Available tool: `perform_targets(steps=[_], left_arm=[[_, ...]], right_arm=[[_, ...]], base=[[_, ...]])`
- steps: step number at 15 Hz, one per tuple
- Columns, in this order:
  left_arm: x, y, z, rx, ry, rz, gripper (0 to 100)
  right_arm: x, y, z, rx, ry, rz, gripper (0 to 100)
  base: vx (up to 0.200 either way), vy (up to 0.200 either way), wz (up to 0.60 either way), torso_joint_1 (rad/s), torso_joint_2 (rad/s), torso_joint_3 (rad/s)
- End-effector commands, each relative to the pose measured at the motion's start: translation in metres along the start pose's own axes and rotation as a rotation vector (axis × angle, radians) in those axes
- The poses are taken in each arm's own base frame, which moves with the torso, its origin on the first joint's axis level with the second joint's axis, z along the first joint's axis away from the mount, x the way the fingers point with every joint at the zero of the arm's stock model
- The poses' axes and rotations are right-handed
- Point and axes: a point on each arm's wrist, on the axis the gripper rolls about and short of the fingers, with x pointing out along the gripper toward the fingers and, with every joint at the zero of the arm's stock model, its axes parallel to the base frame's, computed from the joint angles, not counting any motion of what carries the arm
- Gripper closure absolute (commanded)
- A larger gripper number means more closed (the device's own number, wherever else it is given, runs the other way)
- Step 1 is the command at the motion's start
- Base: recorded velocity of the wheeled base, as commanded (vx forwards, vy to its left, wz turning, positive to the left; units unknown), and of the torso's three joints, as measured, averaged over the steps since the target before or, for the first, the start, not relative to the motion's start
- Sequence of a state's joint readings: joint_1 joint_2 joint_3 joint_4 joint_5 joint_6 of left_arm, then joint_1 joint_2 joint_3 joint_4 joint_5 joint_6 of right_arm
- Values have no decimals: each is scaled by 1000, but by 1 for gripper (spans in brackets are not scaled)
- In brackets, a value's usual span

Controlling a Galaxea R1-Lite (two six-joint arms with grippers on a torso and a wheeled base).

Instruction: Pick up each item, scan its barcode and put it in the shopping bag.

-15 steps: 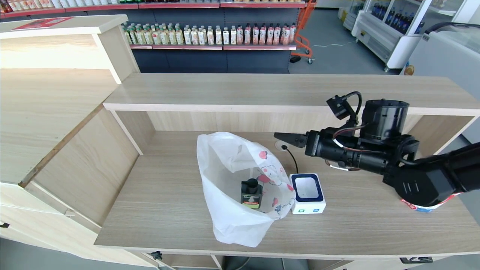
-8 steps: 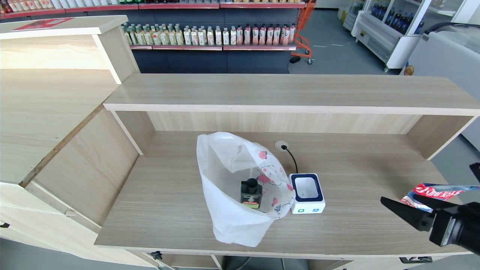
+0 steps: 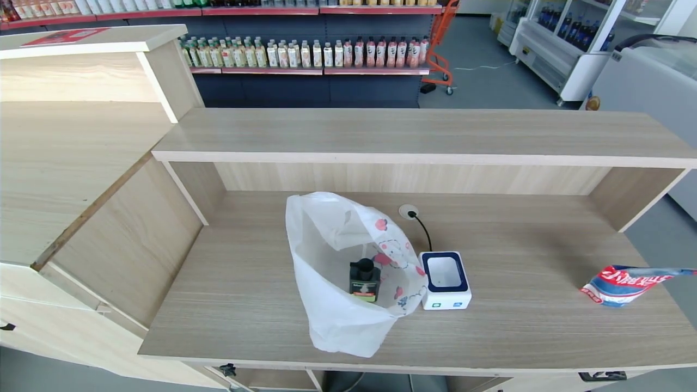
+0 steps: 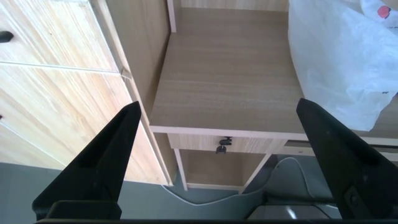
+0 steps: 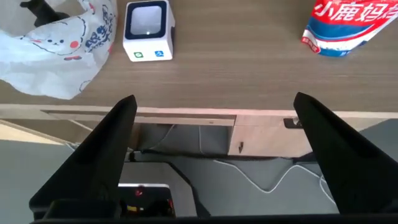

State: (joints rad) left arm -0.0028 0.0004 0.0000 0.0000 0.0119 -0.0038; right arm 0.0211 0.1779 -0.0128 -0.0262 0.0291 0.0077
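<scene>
The left gripper (image 4: pixel 217 106) is spread wide with nothing between its two dark fingers; beyond them lie the near edge of the pale wooden counter (image 4: pixel 224 81) and one side of the white, thin plastic shopping bag (image 4: pixel 336 56). The right gripper (image 5: pixel 214 98) is likewise wide open and empty, held off the counter's front edge. On the counter the bag stands with its mouth open, printed with small red-and-pink cartoon figures, and a dark bottle with a black cap (image 3: pixel 364 280) stands upright inside it. Just beside the bag, on its right, sits the white square barcode scanner with a dark-blue frame (image 3: pixel 445 279), a black cable (image 3: pixel 422 231) running from it. A red, white and blue snack pouch (image 3: pixel 626 283) lies well apart at the counter's right end.
</scene>
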Motion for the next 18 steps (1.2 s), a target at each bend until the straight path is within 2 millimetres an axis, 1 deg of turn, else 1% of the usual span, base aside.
perform_targets(steps=[1, 5, 18], left_arm=[[0, 0, 0, -1, 0, 0, 0], [0, 0, 0, -2, 0, 0, 0], [0, 0, 0, 8, 0, 2, 0]], right_arm=[[-12, 1, -11, -9, -144, -22, 0], [-12, 0, -11, -9, -144, -23, 0], [-12, 0, -11, -4, -144, -23, 0]], base=[[0, 0, 0, 0, 0, 0], [0, 0, 0, 0, 0, 0], [0, -200, 0, 5, 1, 2]])
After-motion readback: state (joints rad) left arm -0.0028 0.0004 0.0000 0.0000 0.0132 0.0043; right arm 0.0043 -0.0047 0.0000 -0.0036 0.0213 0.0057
